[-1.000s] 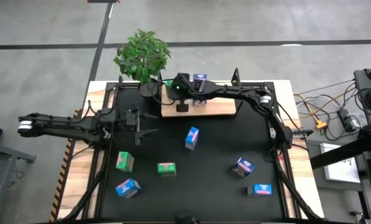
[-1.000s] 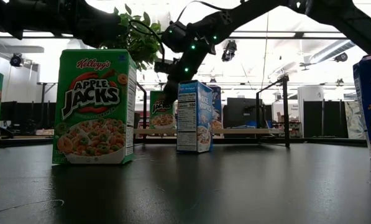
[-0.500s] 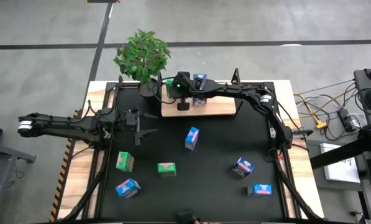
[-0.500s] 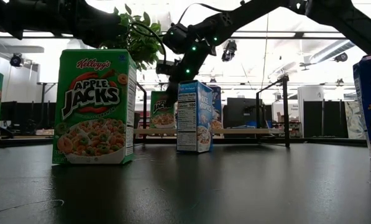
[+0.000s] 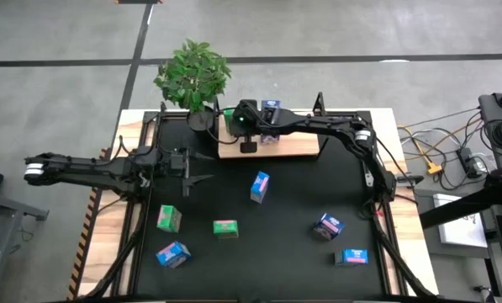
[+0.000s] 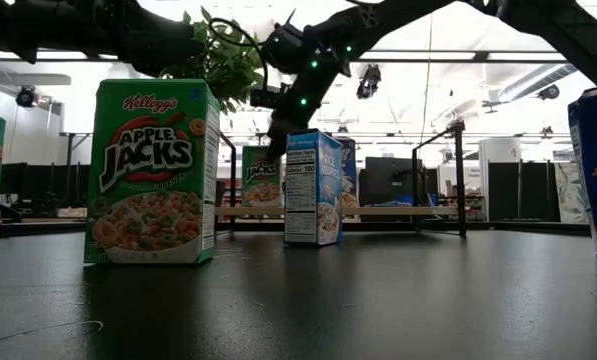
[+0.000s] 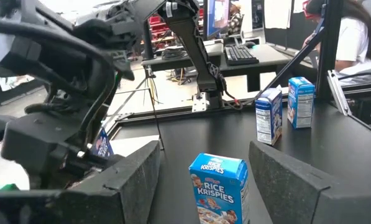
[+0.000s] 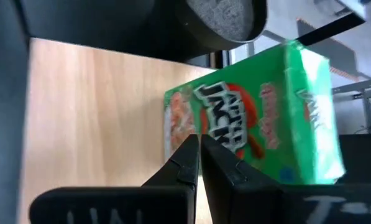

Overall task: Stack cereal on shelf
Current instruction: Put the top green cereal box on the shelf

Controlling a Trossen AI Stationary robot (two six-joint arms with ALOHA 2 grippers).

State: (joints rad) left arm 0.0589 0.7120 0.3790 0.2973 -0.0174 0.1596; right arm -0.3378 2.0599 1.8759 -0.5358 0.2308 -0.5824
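Jaws of the right gripper (image 8: 197, 158) sit closed above the pale wood-grain shelf (image 8: 92, 118), the left gripper (image 7: 201, 180) spread wide.

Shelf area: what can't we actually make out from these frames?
- High view: the right arm lies across the shelf, covering most of the cartons there, so their count is unclear.
- Low view: the Rice Krispies carton blocks part of the shelf behind it.
- Right wrist view: the green carton is blurred and its far end hidden; whether the shut right tool touches it can't be told.
- Left wrist view: only a corner of the shelf shows, behind the right arm.
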